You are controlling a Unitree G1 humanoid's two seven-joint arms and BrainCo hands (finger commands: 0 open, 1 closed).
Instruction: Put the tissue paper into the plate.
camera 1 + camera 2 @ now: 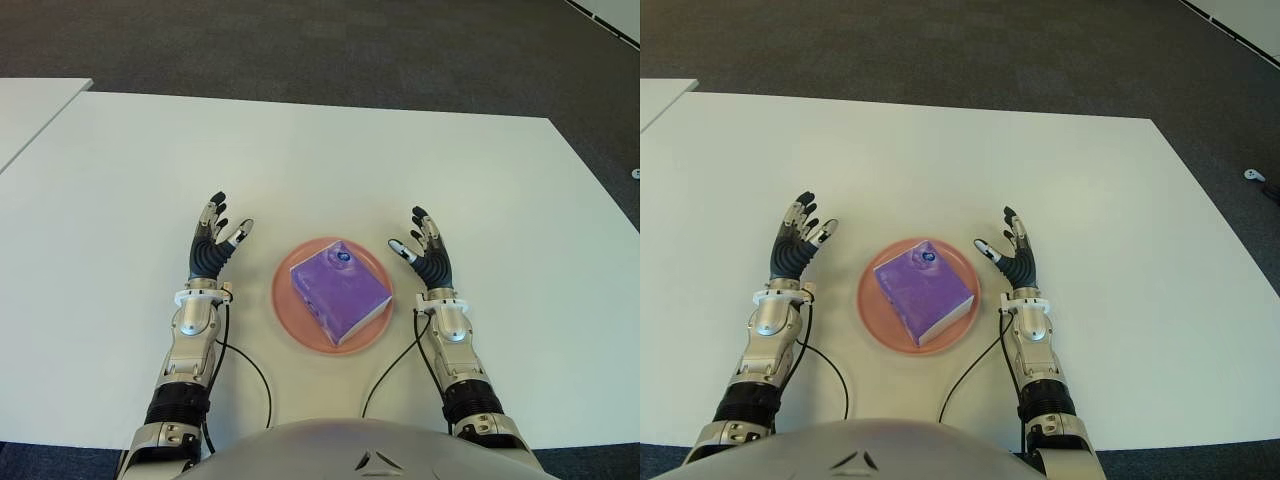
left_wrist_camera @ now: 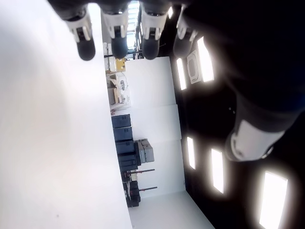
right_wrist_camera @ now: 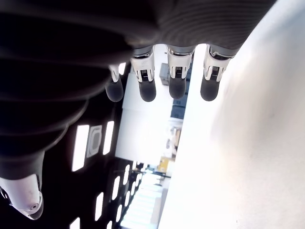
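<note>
Between the robot's two arms, a round plate (image 1: 290, 318) is sitting on the white surface (image 1: 330, 160), close to the near edge. Its colour is a matte salmon pink, and its rim is showing as a thin ring around what it is carrying. Lying inside it is the tissue paper (image 1: 338, 290), a flat rectangular pack in glossy purple wrapping with a small round mark near its far corner and a paler band along its near-right side. The pack is turned at an angle, so its corners are reaching almost to the rim.

To the left of the plate, the left hand (image 1: 213, 246) is hovering palm inward, its black ribbed fingers (image 1: 215, 212) spread and holding nothing, white caps showing near the tips. On the right side, the right hand (image 1: 427, 252) is mirroring it, fingers apart and empty, thumb pointing in toward the plate. Neither hand is touching the plate or the pack. Both wrist views are confirming straight, separated fingers with nothing between them.

Silver metal forearms are running back toward the body, each with a thin black cable (image 1: 250, 370) curling over the smooth, bare surface. Dark grey carpet (image 1: 300, 40) is stretching beyond the far edge.
</note>
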